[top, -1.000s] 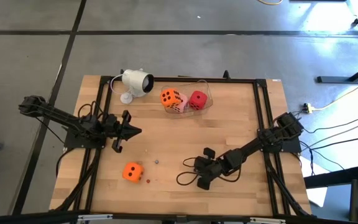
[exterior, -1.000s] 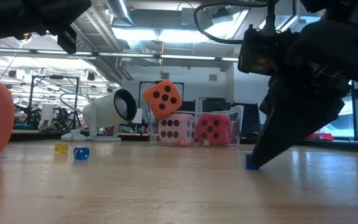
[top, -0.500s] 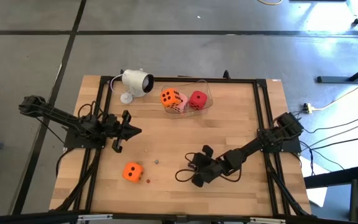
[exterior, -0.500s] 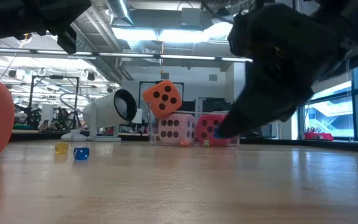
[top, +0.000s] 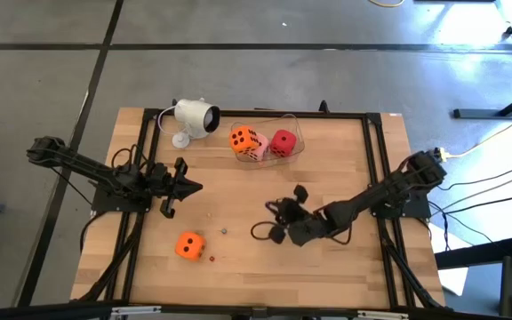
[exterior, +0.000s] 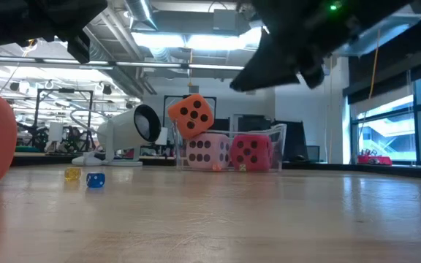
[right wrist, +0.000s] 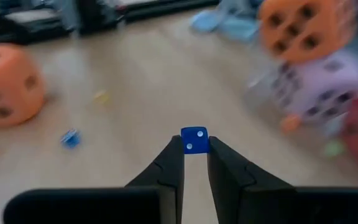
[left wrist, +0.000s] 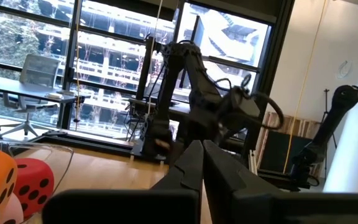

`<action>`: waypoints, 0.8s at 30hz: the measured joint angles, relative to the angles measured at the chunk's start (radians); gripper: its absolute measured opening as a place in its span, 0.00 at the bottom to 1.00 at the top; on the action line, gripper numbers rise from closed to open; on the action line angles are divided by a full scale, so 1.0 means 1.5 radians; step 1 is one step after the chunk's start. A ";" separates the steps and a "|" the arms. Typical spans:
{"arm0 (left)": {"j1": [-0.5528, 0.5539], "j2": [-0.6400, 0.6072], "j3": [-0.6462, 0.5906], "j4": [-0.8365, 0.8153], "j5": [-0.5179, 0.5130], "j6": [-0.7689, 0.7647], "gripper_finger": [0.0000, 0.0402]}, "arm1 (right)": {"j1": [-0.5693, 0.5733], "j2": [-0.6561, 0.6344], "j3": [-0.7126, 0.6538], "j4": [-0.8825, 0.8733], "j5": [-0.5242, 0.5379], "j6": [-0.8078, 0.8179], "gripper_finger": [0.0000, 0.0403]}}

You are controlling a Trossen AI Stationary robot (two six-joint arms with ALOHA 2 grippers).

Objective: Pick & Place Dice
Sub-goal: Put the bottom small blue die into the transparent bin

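My right gripper (right wrist: 194, 144) is shut on a tiny blue die (right wrist: 194, 139) above the table's middle (top: 274, 233). It also shows high up in the low view (exterior: 241, 83). One orange die (top: 189, 245) rests on the wood at the near left. A second orange die (top: 243, 139), a pale pink die (top: 258, 149) and a red die (top: 283, 141) sit in a clear container (top: 297, 135) at the far edge. The orange one lies on top of the pink one (exterior: 203, 150). My left gripper (top: 191, 187) waits shut at the table's left (left wrist: 201, 148). My right gripper pinches the tiny blue die by two opposite sides (right wrist: 194, 140), between the free ends of its two fingers. The fingers come from the table's right, slanting a little downward. The die is lifted clear of the table, with a two-pip face toward the wrist camera.
A white camera-like device (top: 194, 117) stands at the far left, beside the container. Tiny loose dice lie on the wood: a blue one (exterior: 95, 180), a yellow one (exterior: 72, 174) and a red speck (top: 210, 258) next to the near orange die. Black frame rails (top: 373, 151) border the table.
My right gripper has risen off the table with the tiny blue die, which lay on the wood under its tips and now hangs clear. It moved toward the far edge and tipped from pointing steeply down to nearly level. It has stayed shut.
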 joint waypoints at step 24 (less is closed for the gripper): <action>0.000 0.000 0.000 0.000 0.000 0.000 0.02 | -0.299 -0.033 0.000 -0.015 -0.103 -0.207 0.13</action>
